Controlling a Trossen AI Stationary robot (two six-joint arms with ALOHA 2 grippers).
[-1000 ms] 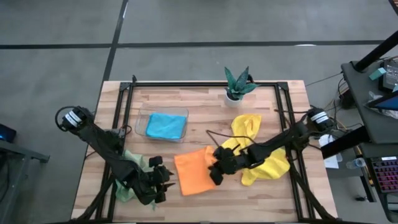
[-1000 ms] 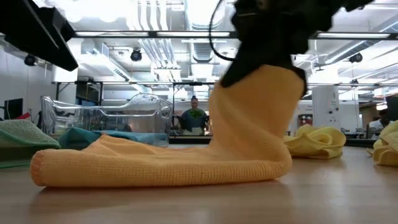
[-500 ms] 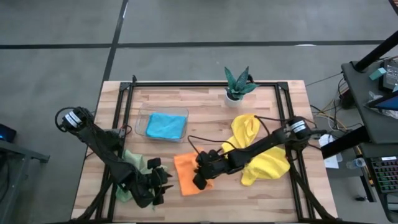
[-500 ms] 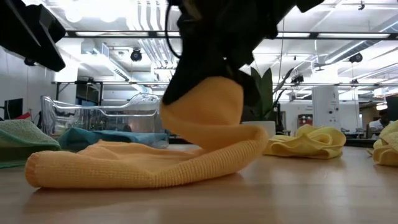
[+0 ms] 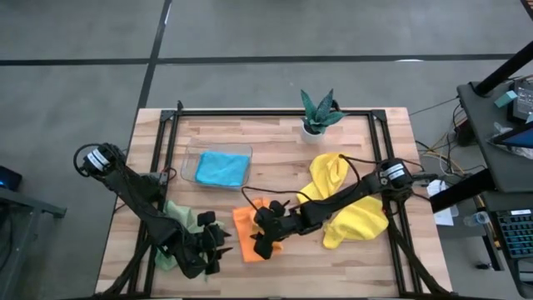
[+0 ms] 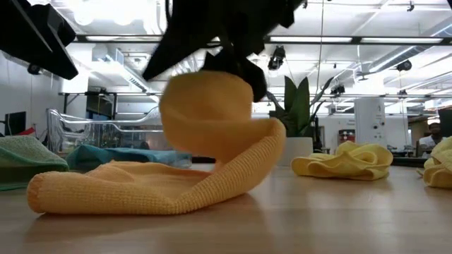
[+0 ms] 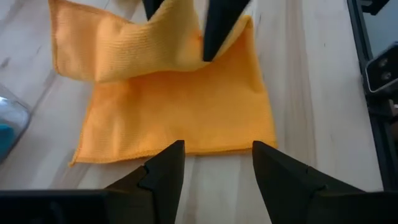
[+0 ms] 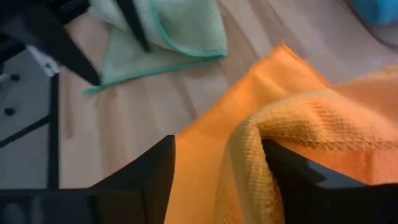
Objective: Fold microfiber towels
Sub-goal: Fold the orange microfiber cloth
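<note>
The orange towel (image 5: pixel 244 229) lies on the table left of centre, its right-hand part folded over toward the left and still raised in a loop (image 6: pixel 205 99). My right gripper (image 5: pixel 260 243) reaches in from the table's right and stands open over that loop. My left gripper (image 5: pixel 215 248) waits open near the table's front edge, just short of the towel's near edge (image 7: pixel 180 149), with nothing between its fingers. A pale green towel (image 5: pixel 176 218) lies folded under the left arm. Two yellow towels (image 5: pixel 329 171) (image 5: pixel 360 221) lie crumpled on the right. My right gripper has the orange towel's turned-over edge (image 8: pixel 292 118) between its spread fingers, which slant down from the table's right. The cloth lies against one finger (image 8: pixel 298 174); the other finger (image 8: pixel 146 174) stands apart from it. The loop stays raised while the rest lies flat on the table.
A clear tray (image 5: pixel 193 158) holding a blue towel (image 5: pixel 223 169) stands at the back left. A small plant in a white pot (image 5: pixel 317 112) is at the far edge. A black frame (image 5: pixel 162 167) runs along the table's sides. Bare wood shows in front of the orange towel.
My right gripper has carried the orange towel's right edge toward the table's left, over the flat part, and rolled its wrist. The upright sheet has bent over into a raised loop while the left part stayed on the table. The fingers have opened around the edge.
</note>
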